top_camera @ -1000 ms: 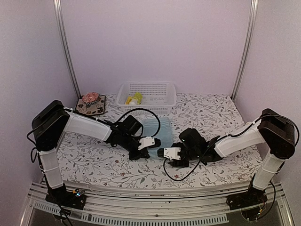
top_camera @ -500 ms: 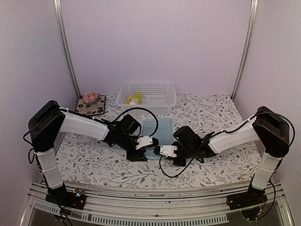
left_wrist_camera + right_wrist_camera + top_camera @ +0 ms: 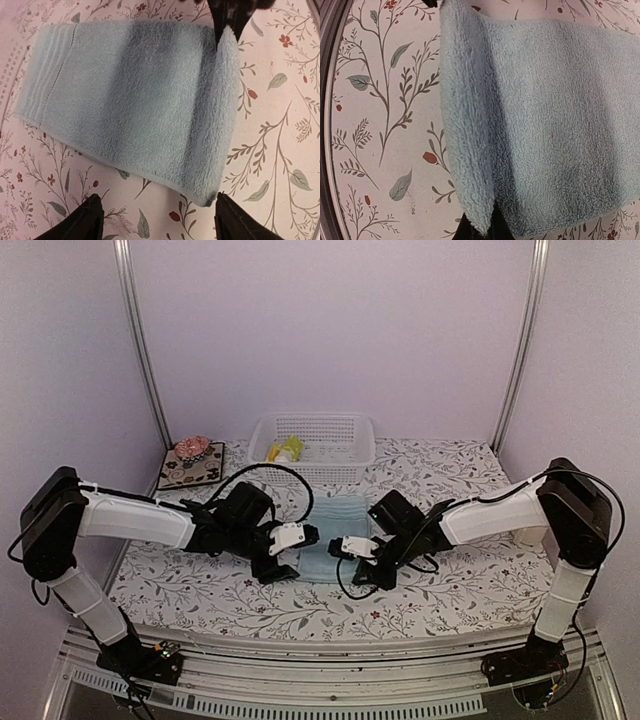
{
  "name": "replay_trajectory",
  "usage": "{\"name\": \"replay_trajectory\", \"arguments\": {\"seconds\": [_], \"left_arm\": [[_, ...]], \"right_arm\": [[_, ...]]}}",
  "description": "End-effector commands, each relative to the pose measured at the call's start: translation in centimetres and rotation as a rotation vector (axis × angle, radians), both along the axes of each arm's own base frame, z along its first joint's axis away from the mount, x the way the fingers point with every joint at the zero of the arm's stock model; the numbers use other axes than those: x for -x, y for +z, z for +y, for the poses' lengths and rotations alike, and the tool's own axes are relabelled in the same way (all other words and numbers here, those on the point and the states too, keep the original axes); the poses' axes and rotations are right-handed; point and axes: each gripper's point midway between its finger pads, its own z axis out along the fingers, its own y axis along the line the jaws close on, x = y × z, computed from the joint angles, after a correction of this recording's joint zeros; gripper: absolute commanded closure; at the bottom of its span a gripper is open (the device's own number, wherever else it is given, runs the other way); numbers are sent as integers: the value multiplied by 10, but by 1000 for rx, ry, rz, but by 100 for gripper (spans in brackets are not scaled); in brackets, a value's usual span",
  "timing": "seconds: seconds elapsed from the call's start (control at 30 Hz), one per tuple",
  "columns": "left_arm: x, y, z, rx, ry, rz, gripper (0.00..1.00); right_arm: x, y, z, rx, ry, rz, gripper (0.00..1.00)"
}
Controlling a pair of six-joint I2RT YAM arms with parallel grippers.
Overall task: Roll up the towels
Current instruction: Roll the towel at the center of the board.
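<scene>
- Sitting at the far left corner of the worktop (image 3: pixel 470 585), the dark floral mat (image 3: pixel 207 470) lies well apart from both arms.
- The left arm reaches in low from the left. Bare patterned worktop lies on both sides of it.
- The left end effector (image 3: pixel 157 220) is spread wide and grips nothing. Its two fingertips stand on either side of the near corner of the light blue towel (image 3: pixel 335 520), just short of the cloth.
- The white basket (image 3: pixel 355 460) stands against the back wall, behind the towel. The yellow-green towel (image 3: pixel 287 450) lies bunched in its left half.
- The light blue towel lies flat at mid-worktop, between the two end effectors. Its ribbed far border points toward the basket.
- The towel's near edge is turned over on itself into a thick, raised lip that runs the full width.
- The right end effector (image 3: pixel 479 225) is pinched closed on the right-hand corner of that turned-over lip.
- To the right of the right arm the worktop is open out to the wall. A free strip also runs in front of the towel toward the near edge.
</scene>
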Motion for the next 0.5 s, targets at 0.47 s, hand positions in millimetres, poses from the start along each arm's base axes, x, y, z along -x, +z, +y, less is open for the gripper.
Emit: {"name": "replay_trajectory", "arguments": {"seconds": [0.47], "left_arm": [[-3,11,-21,42,-34,-220,24]], "right_arm": [[-3,-24,-15,-3,-164,502,94]]}}
